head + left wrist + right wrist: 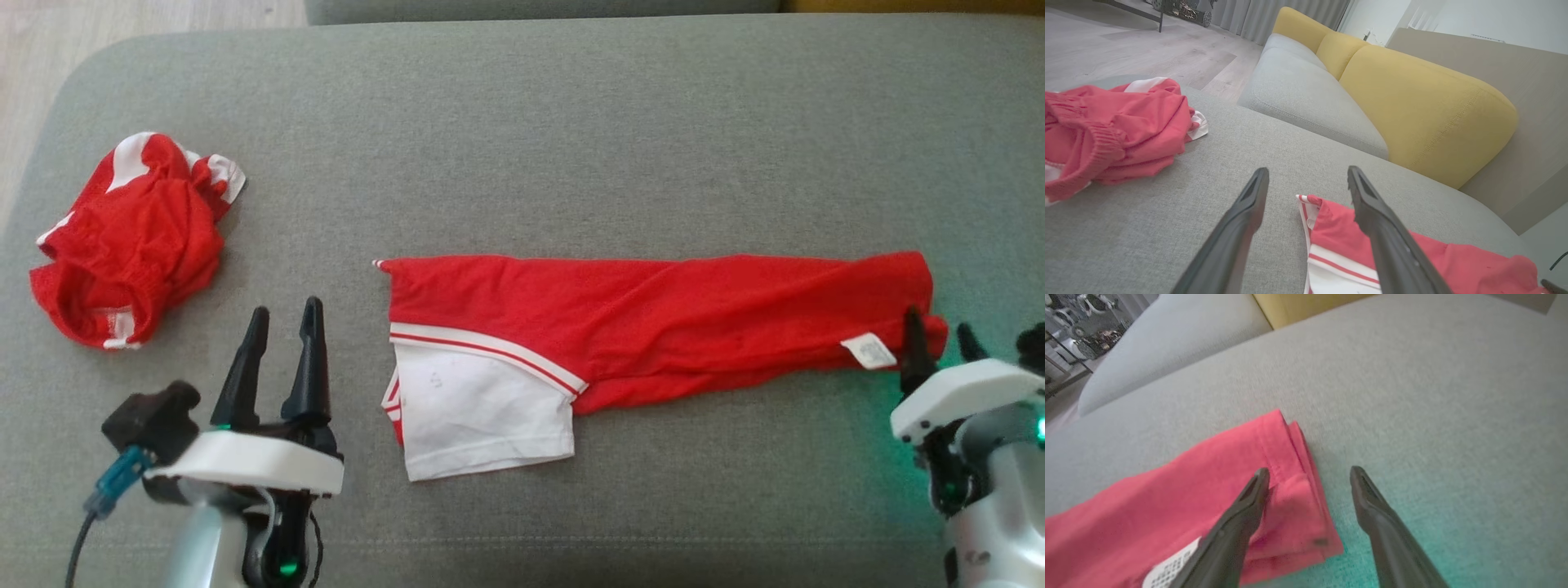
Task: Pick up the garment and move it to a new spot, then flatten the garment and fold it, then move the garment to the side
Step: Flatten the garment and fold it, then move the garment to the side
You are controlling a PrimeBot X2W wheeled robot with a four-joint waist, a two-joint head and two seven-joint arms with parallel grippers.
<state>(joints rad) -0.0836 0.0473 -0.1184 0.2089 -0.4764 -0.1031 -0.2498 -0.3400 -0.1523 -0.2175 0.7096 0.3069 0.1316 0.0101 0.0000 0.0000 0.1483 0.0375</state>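
Your garment [653, 318] is the red shirt lying in a long, narrow strip across the middle of the grey cushion [571, 147], running left to right. It is folded lengthwise, with some soft creases along its body. At its left end a white sleeve [482, 408] with red and white trim sticks out towards the near edge. A small white label [869, 351] shows close to its right end, where the doubled hem forms a neat edge.

Your right hand [937, 320] sits at that right end with its fingers spread wide and nothing held. In the right wrist view one finger [1241, 522] lies over the red hem and the other is over bare cushion just beside the cloth. You cannot tell whether the finger touches the fabric. A green glow from the arm falls on the cushion there.

Your left hand [286, 306] is just left of the garment's left end, over bare cushion, also fully spread and empty. In the left wrist view its right finger crosses in front of the striped corner of the cloth.

Further left and a little farther back, well apart from the strip, a second red garment [135, 241] with white patches lies crumpled in a heap. Beyond the cushion you can see yellow back cushions [1425, 110] and a wooden floor [1147, 53].
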